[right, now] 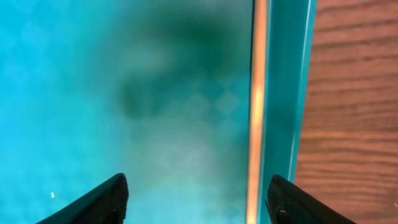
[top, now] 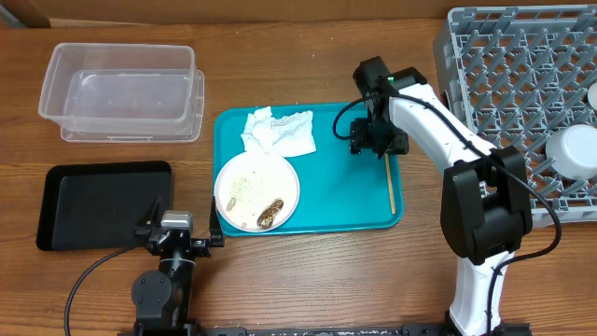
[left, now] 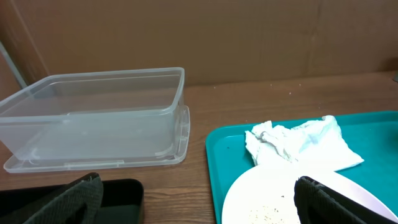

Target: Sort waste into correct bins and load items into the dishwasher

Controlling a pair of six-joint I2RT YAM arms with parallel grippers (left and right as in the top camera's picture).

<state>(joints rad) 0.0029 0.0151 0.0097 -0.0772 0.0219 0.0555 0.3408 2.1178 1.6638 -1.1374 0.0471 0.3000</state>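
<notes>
A white plate (top: 256,189) with dark specks and a brown food lump (top: 270,214) sits on the teal tray (top: 326,187). Crumpled white napkins (top: 278,133) lie behind it, also in the left wrist view (left: 298,144). A pale chopstick (top: 390,182) lies along the tray's right rim, seen in the right wrist view (right: 257,112). My right gripper (top: 378,142) is open just above the tray, the chopstick between its fingers (right: 196,199). My left gripper (top: 177,233) is open and empty at the front, near the plate (left: 267,199). The clear tub (top: 121,91) and black tray (top: 98,203) are at the left. The grey rack (top: 522,103) is at the right.
A white round dish (top: 574,149) sits in the rack at the right edge. The clear tub also shows in the left wrist view (left: 93,118), standing on its lid. A cardboard wall (left: 249,37) runs behind the table.
</notes>
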